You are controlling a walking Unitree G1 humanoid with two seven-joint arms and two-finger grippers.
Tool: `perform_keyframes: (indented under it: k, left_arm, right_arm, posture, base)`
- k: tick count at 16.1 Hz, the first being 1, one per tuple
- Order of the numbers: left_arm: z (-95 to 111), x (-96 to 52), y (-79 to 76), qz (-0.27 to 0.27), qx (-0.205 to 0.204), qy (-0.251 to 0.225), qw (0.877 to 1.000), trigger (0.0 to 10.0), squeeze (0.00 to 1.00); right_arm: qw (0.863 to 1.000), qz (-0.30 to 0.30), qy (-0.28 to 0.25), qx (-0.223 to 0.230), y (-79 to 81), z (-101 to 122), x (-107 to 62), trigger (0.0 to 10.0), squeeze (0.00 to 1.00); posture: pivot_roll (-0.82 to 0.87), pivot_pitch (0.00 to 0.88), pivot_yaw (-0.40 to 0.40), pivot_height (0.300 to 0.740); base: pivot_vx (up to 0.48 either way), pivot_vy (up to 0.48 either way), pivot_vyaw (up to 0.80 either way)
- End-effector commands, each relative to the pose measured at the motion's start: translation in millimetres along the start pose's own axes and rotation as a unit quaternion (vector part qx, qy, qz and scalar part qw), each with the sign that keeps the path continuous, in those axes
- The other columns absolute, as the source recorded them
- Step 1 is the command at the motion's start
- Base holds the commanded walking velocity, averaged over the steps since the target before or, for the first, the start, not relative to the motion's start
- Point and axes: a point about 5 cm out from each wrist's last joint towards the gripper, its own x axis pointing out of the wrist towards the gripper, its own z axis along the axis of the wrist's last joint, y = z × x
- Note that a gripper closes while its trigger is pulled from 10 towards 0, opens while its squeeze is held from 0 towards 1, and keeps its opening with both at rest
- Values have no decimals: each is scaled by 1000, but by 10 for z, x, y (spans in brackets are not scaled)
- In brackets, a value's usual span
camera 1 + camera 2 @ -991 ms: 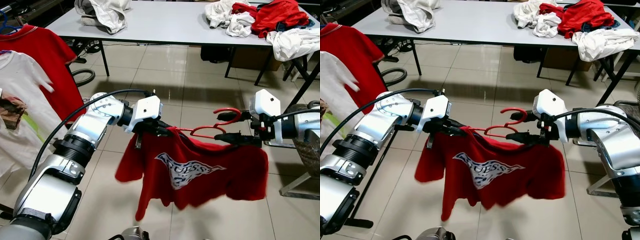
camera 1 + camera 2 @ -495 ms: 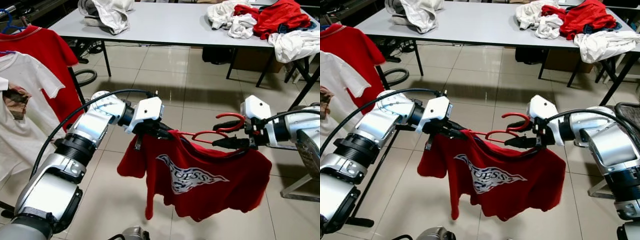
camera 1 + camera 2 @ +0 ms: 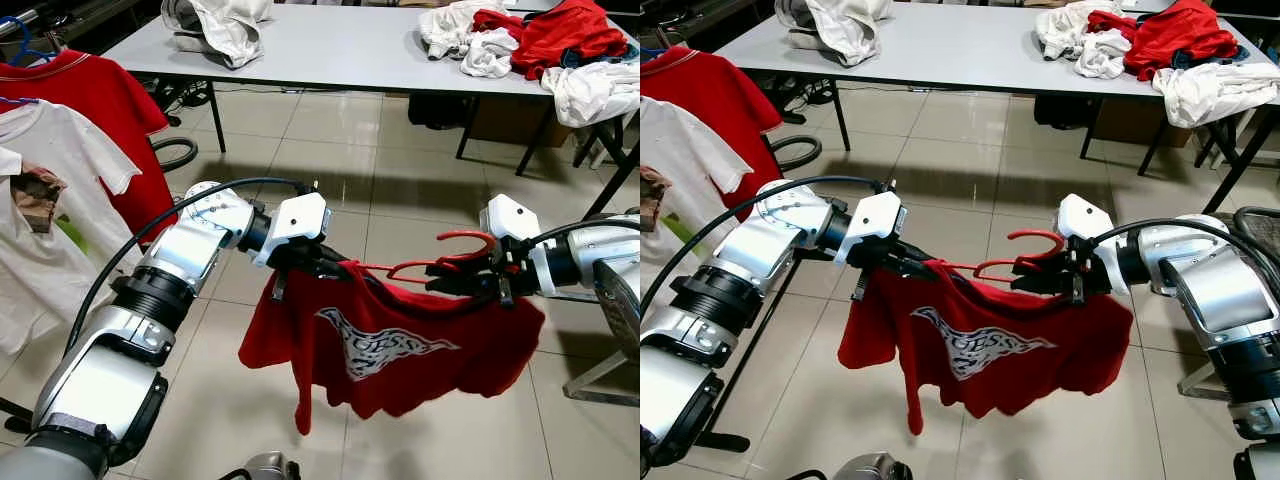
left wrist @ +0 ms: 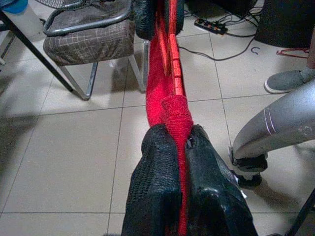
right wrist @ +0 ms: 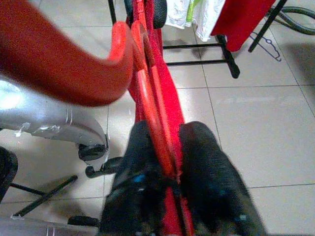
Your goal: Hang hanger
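A red hanger [image 3: 420, 268] with a red T-shirt [image 3: 400, 345] draped over it hangs in the air above the tiled floor [image 3: 330, 170], carried between the robot's two arms. The left tool [image 3: 325, 265] pinches one shoulder end of the hanger through the shirt fabric; in the left wrist view its two black fingers [image 4: 157, 196] sit close together with the red cloth and the hanger's bar squeezed between them. The right tool [image 3: 470, 280] holds the other side of the hanger near the hook [image 3: 468, 240], which curls upward just beside it; in the right wrist view its fingers [image 5: 202, 147] are narrowed on the thin red bars of the hanger, with the hook arching large and blurred in the foreground. The shirt shows a white printed logo [image 3: 385, 343] on its front and droops below both tools, one sleeve hanging lower on the robot's left. Beyond, a grey desk [image 3: 330, 50] carries heaps of clothes: a white pile [image 3: 225, 20] at one end and a mix of white and red garments [image 3: 530, 35] at the other. On the robot's left, a red shirt [image 3: 95, 110] and a white shirt [image 3: 50, 210] hang on a rack. In the left wrist view a chair with a checked seat [image 4: 88, 39] stands on the floor, and a person's grey shoe [image 4: 285, 81] shows near it.
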Motion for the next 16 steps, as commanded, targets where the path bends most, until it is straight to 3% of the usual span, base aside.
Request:
perform_keyframes:
  k: [1,5,6,9,10,13,14,16]
  left_arm:
    - [188,-57,82,5,32,-15,999,0,0]
    - [190,-94,101,6,28,-13,1000,0,0]
    - [196,-93,132,21,16,-19,999,10000,0]
    - [231,-92,152,30,17,-42,999,10000,0]
    - [248,-99,153,26,8,-56,998,10000,1000]
    - [317,-139,147,22,-6,-102,995,10000,1000]
    - [352,-164,138,20,-12,-127,992,10000,0]
    - [385,-209,141,30,-19,-154,987,10000,0]
  right_arm:
    - [1000,10,1,-7,-2,53,20,0,0]
    - [1000,11,-2,-7,0,58,6,0,0]
    - [1000,12,-5,-5,3,60,4,0,0]
    - [1000,1,-6,-2,-12,49,-8,0,0]
    - [1000,0,-9,3,-8,46,-13,0,0]
    - [1000,-14,-10,21,-8,-1,-18,0,0]
    - [999,-28,-14,30,-11,-33,-17,0,0]
    - [998,-44,-27,44,17,-94,-9,0,0]
  posture:
    - [-14,0,57,740]
    - [-14,0,58,740]
    - [-18,0,61,740]
    - [-21,0,63,740]
    - [-21,0,63,740]
    - [-22,0,63,740]
    - [-20,0,61,740]
    - [-21,0,60,740]
  base:
    - [0,0,0]
    - [0,0,0]
    - [0,0,0]
    - [0,0,0]
    - [0,0,0]
    - [0,0,0]
    - [0,0,0]
    - [0,0,0]
